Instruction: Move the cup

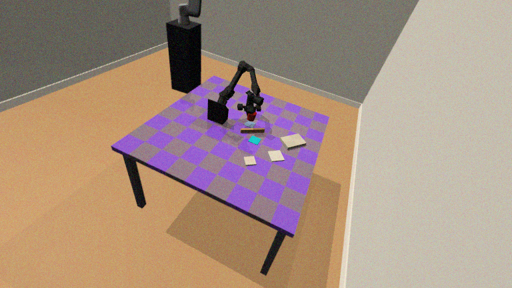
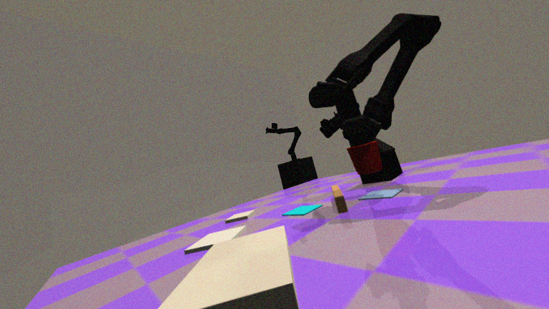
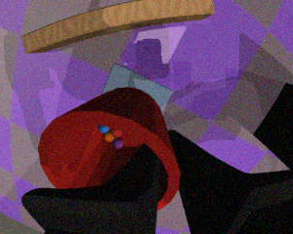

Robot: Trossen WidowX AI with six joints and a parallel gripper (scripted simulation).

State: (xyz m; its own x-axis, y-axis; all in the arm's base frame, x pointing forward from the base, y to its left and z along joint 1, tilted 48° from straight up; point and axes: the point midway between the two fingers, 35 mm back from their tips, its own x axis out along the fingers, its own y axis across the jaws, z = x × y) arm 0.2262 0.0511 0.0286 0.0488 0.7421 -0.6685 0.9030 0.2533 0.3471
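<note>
One red cup [image 2: 364, 157], open-topped, held in the air above the pale blue pad [image 2: 380, 194]; its base is clear of the pad and the cup stands close to upright in the exterior view, its mouth turned toward the lens in the wrist view. Contents: several small marbles [image 3: 110, 136], blue, orange, red and purple, clustered against the inner wall.

Gripper [image 3: 165, 170]: black, fingers pinched on the cup wall, one finger [image 3: 130, 178] inside the rim and the other outside it. The arm [image 2: 388, 59] folds sharply over the cup from its black base block.

Pads: the pale blue one directly under the cup; a cyan pad [image 1: 254, 140] lies farther out on the table, well apart from the first.

Between the two pads: one wooden bar [image 3: 117, 19], standing on its narrow edge, long side across the line from pad to pad.

Further items: three cream slabs on the near part of the checkered purple and grey table [image 1: 211, 179] — a small slab [image 1: 249, 160], a medium slab [image 1: 276, 155] and a thicker large slab [image 1: 293, 141].

Background: a second grey arm on a tall black pedestal [image 1: 184, 57], standing on the floor beyond the table's far corner.
</note>
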